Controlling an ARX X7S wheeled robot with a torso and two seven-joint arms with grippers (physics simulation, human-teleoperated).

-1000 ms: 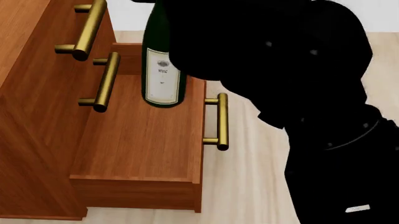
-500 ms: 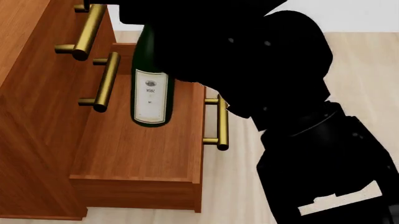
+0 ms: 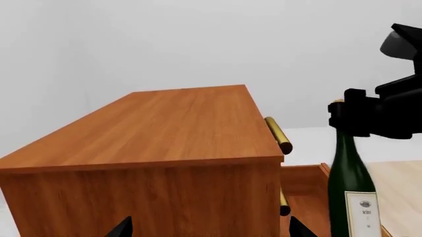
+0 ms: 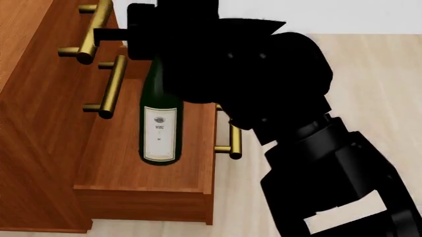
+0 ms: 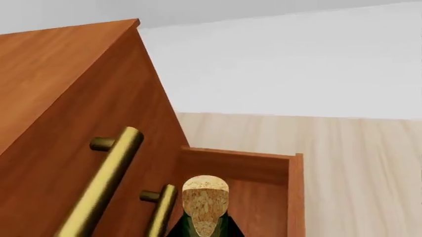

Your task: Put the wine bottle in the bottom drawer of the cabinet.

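Observation:
The dark green wine bottle (image 4: 160, 123) with a white label hangs upright over the floor of the open bottom drawer (image 4: 142, 173). My right gripper (image 4: 155, 49) is shut on the bottle's neck from the side. I cannot tell if the bottle's base touches the floor. The right wrist view shows the tan cork (image 5: 205, 200) and the drawer's back wall (image 5: 250, 165). The left wrist view shows the cabinet (image 3: 165, 128), the wine bottle (image 3: 349, 187) and the right gripper (image 3: 379, 116) at its neck. My left gripper (image 3: 207, 233) is open and empty, facing the cabinet's side.
The two upper drawer fronts are shut, their brass handles (image 4: 92, 32) (image 4: 112, 86) jutting out beside the bottle. The bottom drawer's handle (image 4: 234, 128) sticks out toward my right arm (image 4: 316, 148). Pale wood floor (image 4: 376, 74) lies beyond.
My right gripper has carried the bottle lower and toward the drawer's front. The bottle's base has come down over the middle of the drawer floor.

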